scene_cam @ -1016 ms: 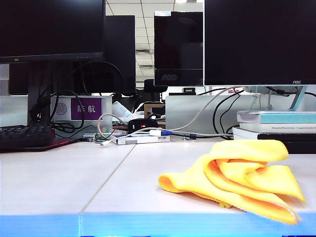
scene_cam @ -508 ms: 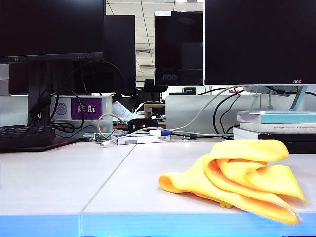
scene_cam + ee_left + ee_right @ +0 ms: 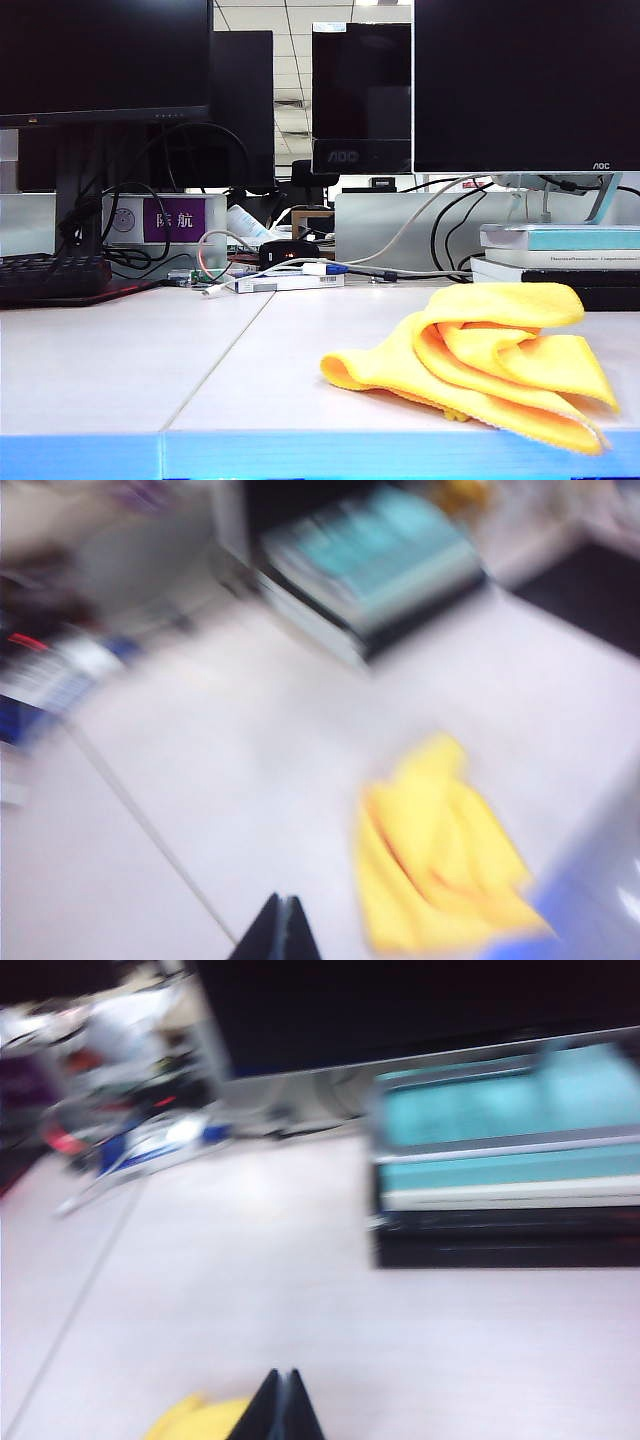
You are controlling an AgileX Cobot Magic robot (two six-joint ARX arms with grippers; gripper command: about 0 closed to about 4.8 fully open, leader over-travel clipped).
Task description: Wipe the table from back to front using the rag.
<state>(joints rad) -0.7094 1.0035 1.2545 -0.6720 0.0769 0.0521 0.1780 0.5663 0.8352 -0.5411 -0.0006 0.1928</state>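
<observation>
My left pincer (image 3: 281,927) and right pincer (image 3: 281,1403) both hang above the bench (image 3: 120,360) with tips pressed together, empty, the crumpled rag (image 3: 480,365) ahead of and below them near its front edge.

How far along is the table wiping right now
Barely started. Done: nothing visible; the rag lies crumpled near the table's blue front edge, ungripped. In hand: the left gripper and right gripper are both shut and empty, above the table in blurred wrist views, with the rag in sight. Left: grasp the rag, carry it back, wipe toward the front.
</observation>
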